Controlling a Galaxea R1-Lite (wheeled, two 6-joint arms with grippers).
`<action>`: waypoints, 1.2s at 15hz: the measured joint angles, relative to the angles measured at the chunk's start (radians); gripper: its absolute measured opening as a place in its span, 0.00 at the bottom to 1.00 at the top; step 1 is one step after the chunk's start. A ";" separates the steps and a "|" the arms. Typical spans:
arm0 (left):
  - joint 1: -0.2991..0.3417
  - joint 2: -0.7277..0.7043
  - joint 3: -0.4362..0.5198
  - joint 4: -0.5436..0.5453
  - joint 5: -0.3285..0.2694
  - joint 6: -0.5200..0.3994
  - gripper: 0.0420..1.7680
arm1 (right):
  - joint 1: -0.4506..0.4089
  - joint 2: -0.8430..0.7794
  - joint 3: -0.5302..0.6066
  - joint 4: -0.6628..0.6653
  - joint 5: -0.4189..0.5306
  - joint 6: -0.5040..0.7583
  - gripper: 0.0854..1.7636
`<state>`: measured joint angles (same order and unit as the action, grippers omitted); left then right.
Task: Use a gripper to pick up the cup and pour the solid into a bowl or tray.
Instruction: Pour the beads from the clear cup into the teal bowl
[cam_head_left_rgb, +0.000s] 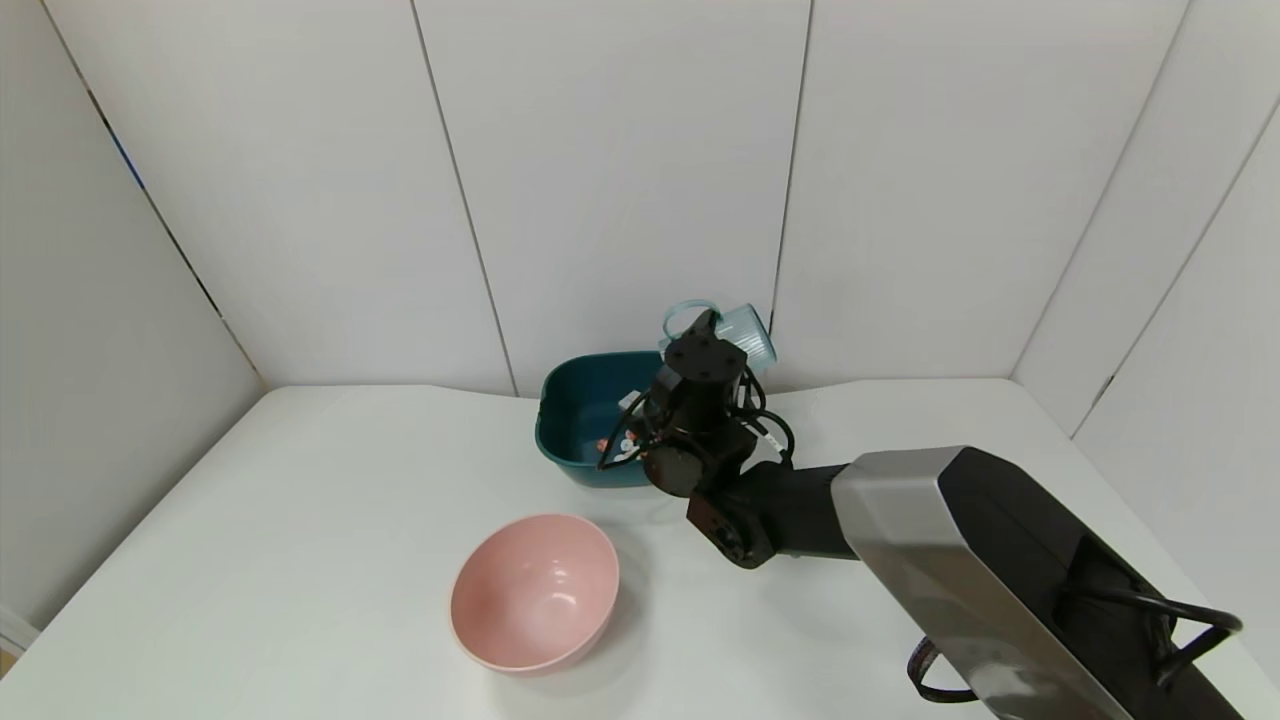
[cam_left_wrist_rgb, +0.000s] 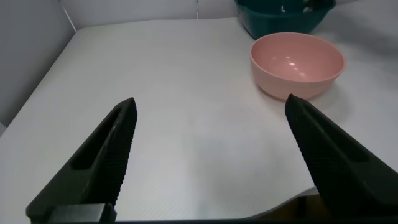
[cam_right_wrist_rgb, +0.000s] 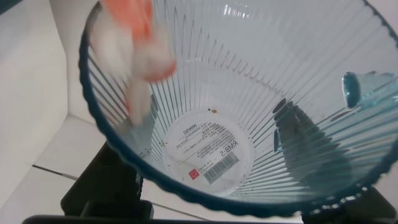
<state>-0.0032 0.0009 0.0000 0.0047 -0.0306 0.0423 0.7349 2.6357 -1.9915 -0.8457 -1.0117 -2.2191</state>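
My right gripper (cam_head_left_rgb: 706, 342) is shut on the light-blue ribbed cup (cam_head_left_rgb: 748, 335) and holds it tipped on its side above the back right of the dark teal basin (cam_head_left_rgb: 572, 402). A few orange-red and white pieces (cam_head_left_rgb: 614, 443) lie in the basin. In the right wrist view I look into the cup (cam_right_wrist_rgb: 267, 74); blurred orange and white pieces (cam_right_wrist_rgb: 134, 46) are at its rim, and its labelled bottom is bare. The right gripper (cam_right_wrist_rgb: 211, 171) clamps the cup around its body. My left gripper (cam_left_wrist_rgb: 211, 102) is open and empty, low over the table's front left.
A round pink bowl (cam_head_left_rgb: 535, 590) stands empty in front of the basin and also shows in the left wrist view (cam_left_wrist_rgb: 297, 62). The white table (cam_head_left_rgb: 300, 520) is boxed in by white panel walls at the back and sides. My right arm (cam_head_left_rgb: 900, 520) stretches across the right half.
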 joint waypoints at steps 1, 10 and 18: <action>0.000 0.000 0.000 0.000 0.000 0.000 0.97 | 0.004 0.000 0.000 0.000 0.000 -0.008 0.74; 0.000 0.000 0.000 0.000 0.000 0.000 0.97 | 0.010 0.000 0.000 -0.016 0.001 -0.048 0.74; 0.000 0.000 0.000 0.000 0.000 0.000 0.97 | 0.010 -0.003 0.000 -0.059 0.005 0.031 0.74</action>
<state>-0.0032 0.0009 0.0000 0.0047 -0.0306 0.0423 0.7451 2.6323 -1.9911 -0.9045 -1.0068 -2.1885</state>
